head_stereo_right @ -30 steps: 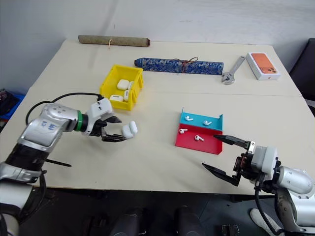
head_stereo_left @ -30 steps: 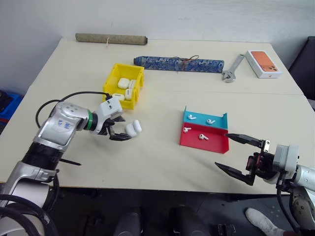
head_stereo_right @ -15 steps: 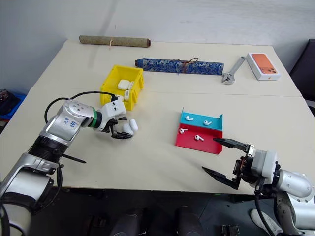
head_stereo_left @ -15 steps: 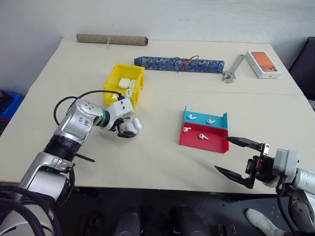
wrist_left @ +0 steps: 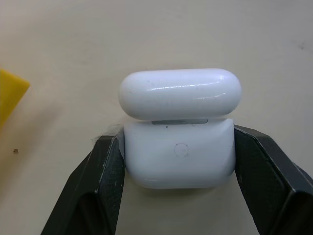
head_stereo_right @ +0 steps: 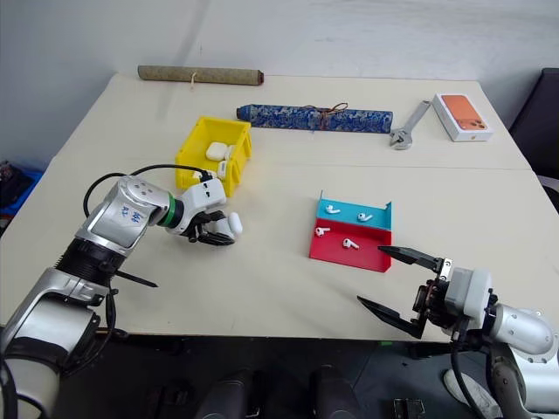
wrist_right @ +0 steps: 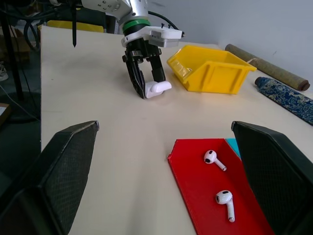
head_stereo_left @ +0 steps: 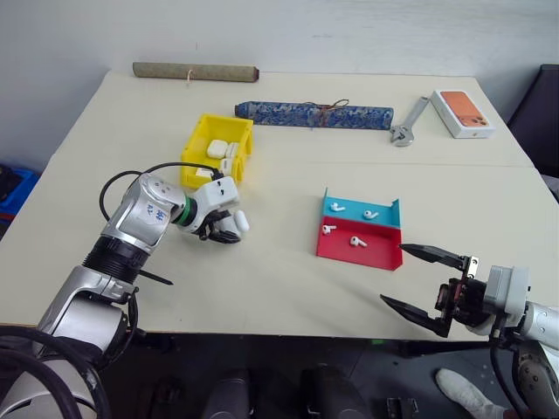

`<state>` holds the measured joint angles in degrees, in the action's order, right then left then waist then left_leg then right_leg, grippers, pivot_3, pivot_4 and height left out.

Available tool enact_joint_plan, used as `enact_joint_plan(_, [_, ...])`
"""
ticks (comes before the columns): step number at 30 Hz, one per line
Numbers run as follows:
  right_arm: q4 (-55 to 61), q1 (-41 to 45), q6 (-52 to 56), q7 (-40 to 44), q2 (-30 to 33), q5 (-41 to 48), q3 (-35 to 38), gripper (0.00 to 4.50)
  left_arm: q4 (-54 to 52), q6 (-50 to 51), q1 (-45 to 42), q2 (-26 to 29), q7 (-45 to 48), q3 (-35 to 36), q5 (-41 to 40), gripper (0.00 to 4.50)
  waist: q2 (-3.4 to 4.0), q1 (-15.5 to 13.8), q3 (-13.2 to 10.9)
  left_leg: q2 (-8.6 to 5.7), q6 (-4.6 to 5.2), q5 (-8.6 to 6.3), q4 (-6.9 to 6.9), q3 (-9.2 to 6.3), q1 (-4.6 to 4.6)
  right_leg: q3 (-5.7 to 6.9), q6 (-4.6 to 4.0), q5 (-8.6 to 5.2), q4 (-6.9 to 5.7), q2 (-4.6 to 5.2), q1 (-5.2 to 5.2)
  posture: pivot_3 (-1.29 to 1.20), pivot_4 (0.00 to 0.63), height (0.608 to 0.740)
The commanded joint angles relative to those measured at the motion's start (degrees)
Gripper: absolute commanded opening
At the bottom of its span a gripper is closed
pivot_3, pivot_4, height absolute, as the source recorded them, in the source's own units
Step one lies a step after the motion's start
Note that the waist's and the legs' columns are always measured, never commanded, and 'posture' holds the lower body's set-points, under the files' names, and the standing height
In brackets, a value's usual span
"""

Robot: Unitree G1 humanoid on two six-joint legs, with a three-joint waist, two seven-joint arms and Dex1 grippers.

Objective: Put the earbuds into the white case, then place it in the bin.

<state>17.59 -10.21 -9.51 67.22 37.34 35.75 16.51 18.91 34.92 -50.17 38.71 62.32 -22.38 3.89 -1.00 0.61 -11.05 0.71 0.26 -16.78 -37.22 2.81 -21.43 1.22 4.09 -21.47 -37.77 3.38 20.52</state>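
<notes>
The white case (wrist_left: 178, 156) lies on the table just in front of the yellow bin (head_stereo_left: 196, 147), its lid tipped up at the hinge. My left gripper (head_stereo_left: 225, 230) is shut on the case, one black finger pressed against each side of its body. Several earbuds, such as one (head_stereo_left: 374, 214) on the blue half and one (head_stereo_left: 356, 242) on the red half, lie in the flat red-and-blue tray (head_stereo_left: 376, 257). My right gripper (head_stereo_left: 393, 273) hangs open near the table's front edge, right of the tray, with nothing between its fingers.
More white cases (head_stereo_left: 218, 148) sit inside the bin. At the back lie a brown roll (head_stereo_left: 195, 71), a blue patterned roll (head_stereo_left: 314, 113), a wrench (head_stereo_left: 409, 122) and a white box with an orange phone picture (head_stereo_left: 463, 113).
My left gripper, open beside the white case a second ago, slid around it and closed on its sides. The right gripper stayed still.
</notes>
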Motion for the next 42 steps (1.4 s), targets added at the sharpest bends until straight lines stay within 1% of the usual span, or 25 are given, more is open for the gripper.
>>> enact_joint_plan(1, [3.06, 0.10, 0.54, -1.26, 0.38, 0.97, 1.39, 4.50, -0.83, -1.30, 1.72, 0.70, 1.00, 3.99, -2.54, 2.81, 0.00, 0.13, 0.00, 0.00, 0.00, 0.00, 0.00, 0.00, 0.00, 0.00, 0.00, 0.00, -0.01, 0.00, 0.00, 0.00, 0.150, 0.740])
enact_joint_plan(3, [3.44, 0.23, 0.96, -1.63, 0.61, 0.94, 1.52, 4.50, 0.02, -6.84, 2.19, -0.68, 1.34, 9.27, -6.95, 2.81, 0.00, 0.16, 0.00, 0.00, -0.01, 0.00, 0.00, 0.00, 0.00, 0.00, 0.00, 0.00, -0.01, 0.00, 0.01, 0.00, 0.150, 0.740])
enact_joint_plan(4, [3.48, 0.26, 1.14, -1.76, 0.83, 0.82, 1.72, 4.50, 0.53, -10.25, 2.43, -2.17, 2.47, 13.48, -11.14, 2.81, -0.01, -0.01, 0.00, 0.01, -0.01, 0.01, -0.01, -0.01, -0.03, 0.01, 0.00, 0.00, -0.01, 0.01, 0.04, 0.00, 0.150, 0.740])
enact_joint_plan(5, [3.41, 0.28, 1.35, -1.86, 1.16, 0.80, 2.11, 4.50, 0.47, -13.71, 3.10, -3.54, 5.49, 17.64, -16.15, 2.81, -0.01, -0.21, -0.01, 0.00, 0.00, 0.01, -0.03, -0.02, -0.04, 0.03, 0.00, 0.00, 0.00, 0.02, 0.04, 0.00, 0.150, 0.740])
enact_joint_plan(7, [2.78, -0.18, 1.80, -1.57, 2.32, 1.12, 3.81, 4.50, -1.73, -20.01, 6.13, -5.29, 14.89, 24.31, -25.96, 2.81, -0.01, -0.41, -0.01, 0.01, 0.01, 0.01, -0.11, -0.04, -0.11, 0.07, 0.00, 0.00, 0.01, 0.02, 0.06, 0.00, 0.150, 0.740])
enact_joint_plan(8, [2.38, -0.69, 2.19, -1.37, 3.12, 1.23, 4.91, 4.50, -3.08, -22.89, 8.22, -5.86, 17.92, 26.15, -28.70, 2.81, -0.01, -0.41, -0.01, 0.00, 0.02, 0.00, -0.12, -0.03, -0.12, 0.08, 0.00, 0.00, 0.03, 0.04, 0.05, 0.00, 0.150, 0.740])
enact_joint_plan(10, [1.88, -2.01, 3.00, -0.67, 4.63, 1.46, 7.07, 4.50, -6.48, -26.61, 12.36, -6.54, 22.14, 26.77, -31.26, 2.81, 0.01, -0.38, 0.00, 0.00, 0.01, -0.02, -0.10, -0.03, -0.10, 0.11, 0.00, 0.00, 0.09, 0.03, 0.01, 0.00, 0.150, 0.740])
enact_joint_plan(11, [1.79, -2.56, 3.41, -0.45, 5.19, 1.58, 7.90, 4.50, -8.17, -26.54, 13.81, -6.98, 23.00, 26.76, -32.58, 2.81, 0.01, -0.39, 0.01, 0.00, 0.00, -0.03, -0.09, -0.02, -0.08, 0.11, 0.00, 0.00, 0.10, 0.02, -0.02, 0.00, 0.150, 0.740])
enact_joint_plan(14, [1.86, -5.44, 4.05, -1.08, 6.28, 1.55, 13.10, 4.50, -14.22, -22.27, 19.04, -10.70, 20.05, 25.74, -36.63, 2.81, 0.01, -0.63, 0.00, 0.00, 0.02, -0.02, -0.09, -0.03, -0.04, 0.11, 0.00, 0.00, 0.10, 0.01, -0.08, 0.00, 0.150, 0.740])
enact_joint_plan(17, [0.70, -11.43, 6.14, -2.80, 7.36, -2.29, 19.04, 4.50, -16.47, -26.27, 23.42, -15.51, 18.88, 24.75, -36.84, 2.81, 0.00, -1.00, 0.00, -0.03, 0.19, -0.08, -0.16, -0.07, -0.05, 0.10, 0.04, 0.02, 0.17, 0.05, -0.19, 0.00, 0.150, 0.740])
enact_joint_plan(19, [-1.43, -15.31, 4.95, -1.40, 7.17, -3.62, 21.92, 4.50, -16.84, -31.17, 26.04, -19.47, 18.96, 23.27, -36.00, 2.81, -0.03, -0.96, 0.03, -0.04, 0.26, -0.11, -0.13, -0.07, -0.03, 0.09, 0.07, 0.04, 0.28, 0.03, -0.25, 0.00, 0.150, 0.740])
enact_joint_plan(20, [-1.67, -17.32, 6.65, -3.20, 7.88, -6.32, 22.99, 4.50, -16.43, -34.13, 26.97, -21.12, 18.93, 22.72, -35.17, 2.81, -0.03, -0.90, 0.03, -0.04, 0.30, -0.13, -0.11, -0.06, -0.02, 0.08, 0.07, 0.04, 0.34, 0.03, -0.28, 0.00, 0.150, 0.740])
enact_joint_plan(22, [-1.31, -19.45, 9.02, -5.98, 10.08, -11.96, 23.59, 4.50, -15.69, -37.23, 27.87, -22.99, 19.15, 22.02, -34.55, 2.81, -0.03, -0.59, 0.03, -0.05, 0.33, -0.16, -0.08, -0.04, 0.01, 0.06, 0.08, 0.04, 0.38, 0.02, -0.32, 0.00, 0.150, 0.740])
enact_joint_plan(24, [1.00, -17.90, 14.06, -7.86, 12.34, -11.64, 22.43, 4.50, -14.80, -38.85, 27.37, -24.12, 18.41, 21.69, -34.33, 2.81, -0.03, 0.00, 0.03, -0.04, 0.33, -0.16, -0.06, 0.04, 0.04, -0.02, 0.07, 0.04, 0.36, 0.00, -0.30, 0.00, 0.150, 0.740])
enact_joint_plan(26, [3.70, -15.63, 19.17, -7.57, 14.42, -7.92, 21.14, 4.50, -14.08, -39.36, 26.74, -24.38, 17.97, 21.28, -34.13, 2.81, -0.02, 0.78, 0.04, -0.02, 0.37, -0.13, 0.01, 0.15, 0.17, -0.05, 0.06, 0.05, 0.35, -0.01, -0.32, 0.00, 0.150, 0.740])
enact_joint_plan(28, [8.13, -11.44, 30.83, -7.31, 20.48, -1.49, 18.38, 4.50, -13.34, -39.39, 26.17, -24.83, 18.38, 21.01, -34.92, 2.81, 0.07, 1.18, 0.09, -0.02, 0.40, -0.08, 0.05, 0.15, 0.22, -0.06, 0.02, 0.07, 0.32, -0.01, -0.33, 0.00, 0.150, 0.740])
enact_joint_plan(29, [9.56, -9.94, 35.24, -7.59, 22.58, 0.57, 17.53, 4.50, -13.13, -39.36, 26.02, -25.01, 18.77, 20.96, -35.47, 2.81, 0.08, 1.24, 0.09, 0.01, 0.41, -0.06, 0.06, 0.18, 0.24, -0.05, 0.01, 0.08, 0.32, -0.02, -0.33, 0.00, 0.150, 0.740])
enact_joint_plan(30, [10.83, -6.98, 40.51, -9.25, 25.72, 1.58, 15.12, 4.50, -12.91, -39.41, 25.87, -25.04, 18.55, 20.88, -35.31, 2.81, 0.09, 1.20, 0.09, 0.02, 0.40, -0.05, 0.06, 0.18, 0.26, -0.05, 0.00, 0.08, 0.31, -0.02, -0.34, 0.00, 0.150, 0.740])
enact_joint_plan(32, [11.85, 1.95, 51.21, -14.41, 29.69, 6.13, 9.52, 4.50, -12.64, -39.81, 25.73, -25.08, 17.98, 20.77, -34.70, 2.81, 0.03, 1.06, 0.07, 0.03, 0.40, -0.03, 0.05, 0.12, 0.25, -0.02, -0.01, 0.09, 0.29, -0.03, -0.33, 0.00, 0.150, 0.740])
enact_joint_plan(33, [12.33, 7.17, 58.04, -17.41, 31.96, 7.40, 5.41, 4.50, -12.57, -39.73, 25.80, -25.16, 17.18, 20.88, -34.48, 2.81, 0.03, 0.99, 0.07, 0.05, 0.39, -0.04, 0.03, 0.10, 0.23, 0.00, -0.02, 0.10, 0.30, -0.03, -0.33, 0.00, 0.150, 0.740])
enact_joint_plan(35, [12.41, 15.68, 64.70, -20.48, 32.18, 8.61, -1.03, 4.50, -12.47, -39.86, 25.91, -25.14, 16.34, 20.86, -34.25, 2.81, -0.02, 0.80, 0.05, 0.03, 0.38, -0.04, 0.02, 0.06, 0.09, 0.02, -0.02, 0.10, 0.31, 0.02, -0.20, 0.00, 0.150, 0.740])
enact_joint_plan(37, [12.16, 23.58, 67.85, -22.26, 31.14, 6.67, -8.15, 4.10, -13.42, -38.98, 26.75, -24.53, 15.78, 20.73, -34.51, 2.81, -0.01, 0.34, 0.05, 0.03, 0.21, 0.02, -0.02, -0.07, -0.11, 0.12, 0.03, 0.13, 0.31, 0.02, -0.02, 0.00, 0.150, 0.740])
enact_joint_plan(38, [12.04, 26.06, 68.71, -22.41, 30.94, 5.83, -10.61, 3.85, -13.82, -38.60, 27.07, -24.23, 15.71, 20.63, -34.66, 2.81, -0.01, 0.16, 0.05, 0.02, 0.16, 0.04, 0.00, -0.07, -0.19, 0.12, 0.04, 0.13, 0.32, 0.03, 0.04, 0.00, 0.150, 0.740])
enact_joint_plan(40, [10.13, 33.70, 70.11, -22.76, 28.92, 2.52, -18.04, 3.22, -15.56, -37.94, 28.50, -23.02, 15.77, 20.49, -34.83, 2.81, 0.00, -0.11, 0.06, 0.02, 0.16, 0.01, 0.02, -0.07, -0.28, 0.13, 0.06, 0.13, 0.38, 0.03, 0.12, 0.00, 0.150, 0.740])
enact_joint_plan(42, [7.85, 39.40, 71.32, -22.89, 26.79, -0.13, -23.28, 2.53, -16.65, -37.67, 29.36, -22.20, 15.49, 20.45, -34.87, 2.81, 0.03, 0.01, 0.07, 0.02, 0.18, -0.06, -0.04, -0.06, -0.48, 0.12, 0.08, 0.13, 0.40, 0.04, 0.30, 0.00, 0.150, 0.740])
